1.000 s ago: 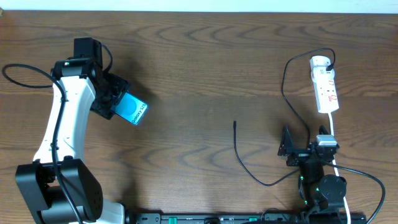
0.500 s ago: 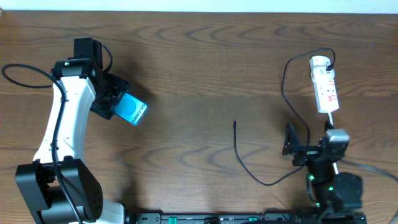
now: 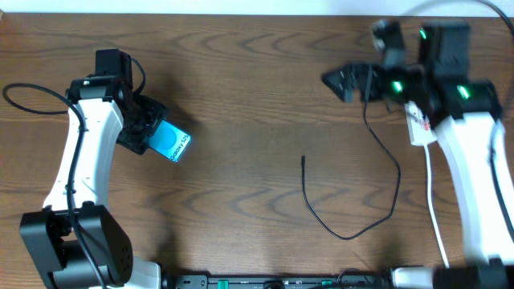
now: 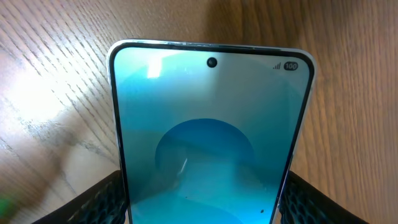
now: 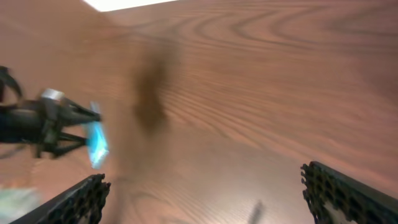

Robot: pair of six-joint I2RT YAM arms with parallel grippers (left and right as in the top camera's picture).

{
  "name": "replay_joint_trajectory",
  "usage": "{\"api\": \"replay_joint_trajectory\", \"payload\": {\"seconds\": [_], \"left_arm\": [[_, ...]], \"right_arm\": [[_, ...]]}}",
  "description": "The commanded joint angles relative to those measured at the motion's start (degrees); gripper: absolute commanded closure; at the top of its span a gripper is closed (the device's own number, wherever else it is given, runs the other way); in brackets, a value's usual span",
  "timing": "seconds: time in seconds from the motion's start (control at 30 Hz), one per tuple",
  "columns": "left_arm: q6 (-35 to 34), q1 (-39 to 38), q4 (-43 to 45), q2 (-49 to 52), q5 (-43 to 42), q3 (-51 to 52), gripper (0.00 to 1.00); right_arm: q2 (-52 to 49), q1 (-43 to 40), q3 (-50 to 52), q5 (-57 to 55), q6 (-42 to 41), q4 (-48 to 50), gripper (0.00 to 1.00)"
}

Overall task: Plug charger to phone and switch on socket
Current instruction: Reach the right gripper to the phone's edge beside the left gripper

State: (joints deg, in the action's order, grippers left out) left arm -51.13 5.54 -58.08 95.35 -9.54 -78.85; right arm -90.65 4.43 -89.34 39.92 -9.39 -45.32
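Note:
My left gripper (image 3: 151,133) is shut on the phone (image 3: 172,144), a cyan-screened smartphone at the left of the table. In the left wrist view the phone (image 4: 211,130) fills the frame between the two fingers (image 4: 202,208). The charger cable (image 3: 347,236) lies in a loop on the table, its plug tip (image 3: 303,160) free at centre. My right gripper (image 3: 342,80) is open and empty, raised at the back right and pointing left. The socket (image 3: 420,129) is mostly hidden under the right arm. The blurred right wrist view shows wide-open fingers (image 5: 214,196) and the distant phone (image 5: 96,144).
The socket's white cord (image 3: 431,201) runs toward the front edge on the right. A black cable (image 3: 24,98) loops at the far left beside the left arm. The wooden table (image 3: 257,88) is bare between the two arms except for the charger cable.
My right arm has swung quickly from the front right edge up to the back right, over the socket, its gripper now pointing left. The left arm and phone have not moved.

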Motion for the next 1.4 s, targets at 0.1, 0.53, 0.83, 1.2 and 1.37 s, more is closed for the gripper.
{"api": "replay_joint_trajectory", "payload": {"seconds": [0.1,0.53,0.83,1.2,1.37], "left_arm": [[-0.5,0.1,0.1,-1.0,-1.6,-0.1,0.93],[-24.9,0.1,-2.4,-1.0,-4.3,-0.1,0.93],[-33.9,0.1,-2.4,-1.0,-11.1,-0.1,0.93],[-39.6,0.1,-4.5,-0.6,-15.1,-0.1,0.93],[-39.6,0.1,-5.9,1.4,-15.5,-0.1,0.93]], "right_arm": [[-17.9,1.4,-1.5,23.1,-19.2,13.0,0.01],[-29.5,16.6,-1.5,20.8,-26.8,21.7,0.01],[-29.5,25.6,-1.5,16.5,-34.3,29.5,0.01],[-29.5,32.3,-1.5,13.6,-35.8,31.0,0.01],[-29.5,32.6,-1.5,13.2,-38.5,31.5,0.01]]}}
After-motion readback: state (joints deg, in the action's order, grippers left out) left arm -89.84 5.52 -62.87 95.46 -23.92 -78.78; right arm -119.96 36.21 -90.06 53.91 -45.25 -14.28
